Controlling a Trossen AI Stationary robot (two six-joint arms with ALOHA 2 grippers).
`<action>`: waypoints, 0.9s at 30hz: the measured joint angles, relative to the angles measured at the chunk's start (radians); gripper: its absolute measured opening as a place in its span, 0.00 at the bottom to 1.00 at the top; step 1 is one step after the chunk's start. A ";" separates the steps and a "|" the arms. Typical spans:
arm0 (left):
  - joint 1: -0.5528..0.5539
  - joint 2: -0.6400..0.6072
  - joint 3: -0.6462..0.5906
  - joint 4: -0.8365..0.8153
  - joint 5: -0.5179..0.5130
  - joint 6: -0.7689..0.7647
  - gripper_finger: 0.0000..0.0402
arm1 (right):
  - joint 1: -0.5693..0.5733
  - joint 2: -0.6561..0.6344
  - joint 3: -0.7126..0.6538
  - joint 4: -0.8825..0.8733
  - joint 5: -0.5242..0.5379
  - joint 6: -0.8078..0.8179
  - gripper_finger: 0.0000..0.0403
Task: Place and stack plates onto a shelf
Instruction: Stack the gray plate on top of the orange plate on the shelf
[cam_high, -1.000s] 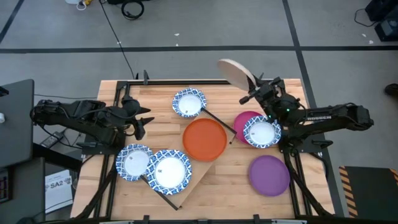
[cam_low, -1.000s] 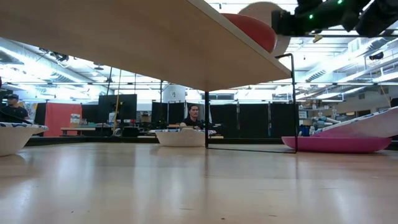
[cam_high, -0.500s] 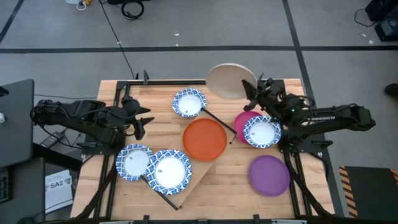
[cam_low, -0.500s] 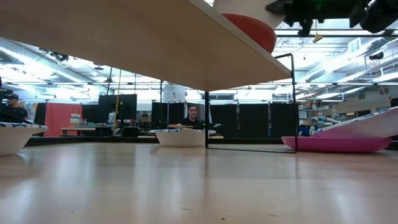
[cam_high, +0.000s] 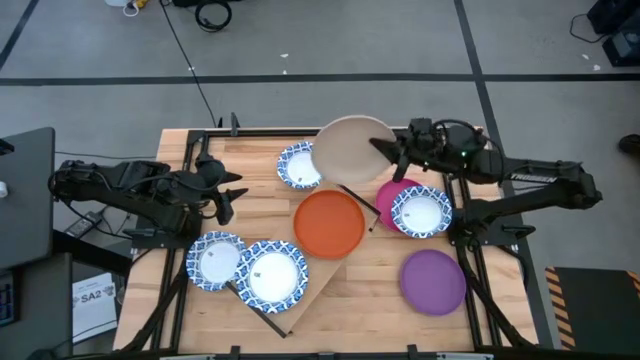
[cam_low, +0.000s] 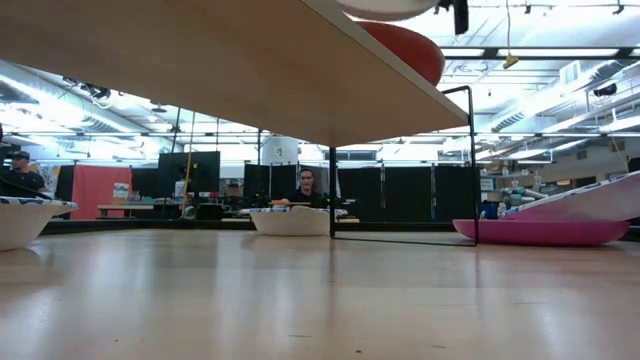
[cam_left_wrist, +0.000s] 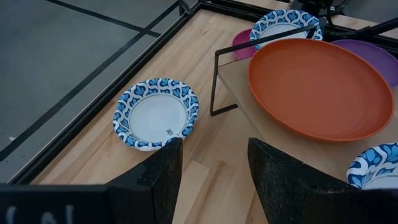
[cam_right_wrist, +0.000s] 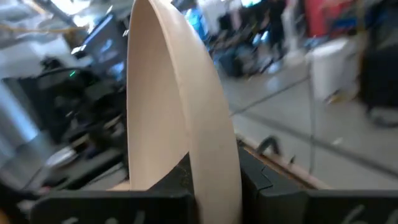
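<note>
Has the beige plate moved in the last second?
Yes. Held in the right pincer, the beige plate has swung leftward, nearer the orange plate on the shelf.

Around the wooden tabletop (cam_high: 360, 275) we see a grey floor (cam_high: 320, 40) crossed by dark lines, with a black cable (cam_high: 185, 55) trailing over it. Looking level across the table, we find a large hall: black curtain panels (cam_low: 400, 193), a red panel (cam_low: 95, 190), and ceiling light strips (cam_low: 560, 52) (bright, in long rows). A person (cam_low: 306, 186) sits far back, another (cam_low: 18, 172) at the side.
</note>
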 joint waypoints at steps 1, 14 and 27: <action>0.000 0.000 0.000 0.000 0.000 0.010 0.47 | 0.000 0.010 0.024 -0.030 -0.030 0.021 0.13; 0.000 0.000 0.000 0.000 0.004 0.026 0.47 | 0.000 0.163 0.094 -0.104 -0.428 0.324 0.13; 0.000 0.000 0.000 0.001 0.005 0.029 0.47 | -0.001 0.335 0.094 -0.107 -0.583 0.350 0.13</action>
